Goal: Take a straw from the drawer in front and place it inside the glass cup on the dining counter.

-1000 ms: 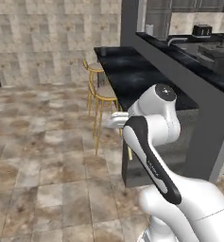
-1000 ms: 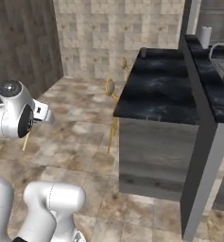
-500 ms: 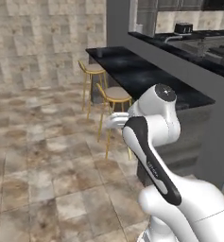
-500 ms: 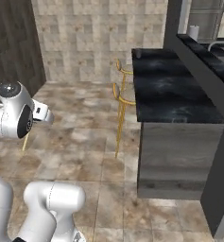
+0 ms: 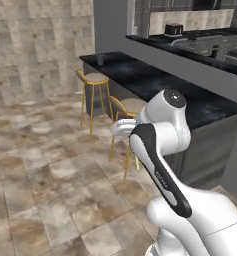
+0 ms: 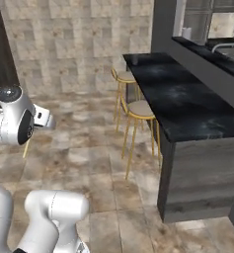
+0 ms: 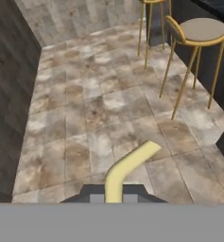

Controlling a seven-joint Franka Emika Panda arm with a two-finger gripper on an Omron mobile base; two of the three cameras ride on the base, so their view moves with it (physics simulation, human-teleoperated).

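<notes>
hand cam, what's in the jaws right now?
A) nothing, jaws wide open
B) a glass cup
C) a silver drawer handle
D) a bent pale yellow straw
D: in the hand view a pale yellow straw with a bend rises from between the shut jaws, with the tiled floor and a gold-legged stool beyond it.

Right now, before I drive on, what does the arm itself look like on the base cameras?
The arm is glossy white with rounded, bulbous links. A dark band with small pale lettering runs along one link, and a round grey cap tops the elbow joint. In the right base view a dark disc covers one joint face. No loose cables show.
</notes>
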